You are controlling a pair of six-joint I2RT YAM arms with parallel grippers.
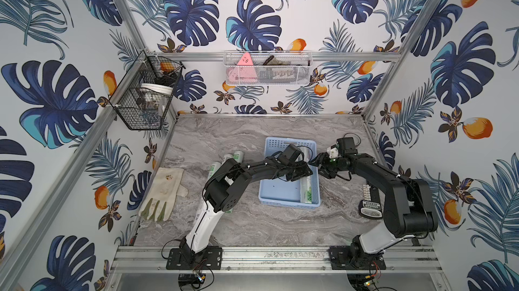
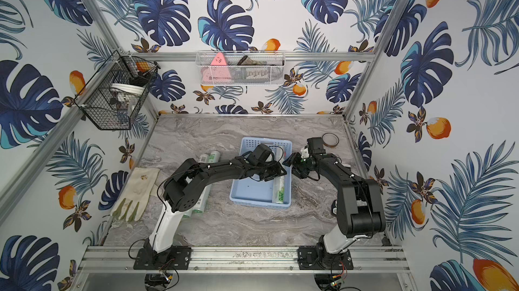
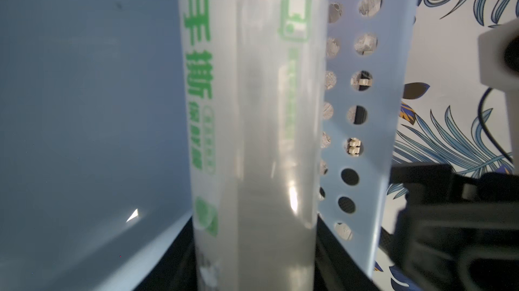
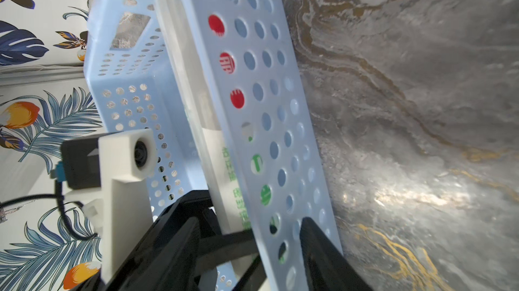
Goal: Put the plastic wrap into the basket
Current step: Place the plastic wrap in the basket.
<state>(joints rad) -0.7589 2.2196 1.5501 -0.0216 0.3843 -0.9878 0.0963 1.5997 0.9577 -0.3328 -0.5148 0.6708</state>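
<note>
The light-blue basket stands mid-table. One plastic wrap roll lies inside along its right wall. My left gripper reaches into the basket and is shut on this roll. My right gripper is open and straddles the right wall, one finger outside it and one inside. More plastic wrap rolls lie on the table to the left, partly hidden under the left arm.
A stained work glove lies at the left edge. A black device with white keys sits by the right arm, and a tape ring is at the back right. A black wire basket and a white mesh basket hang on the walls.
</note>
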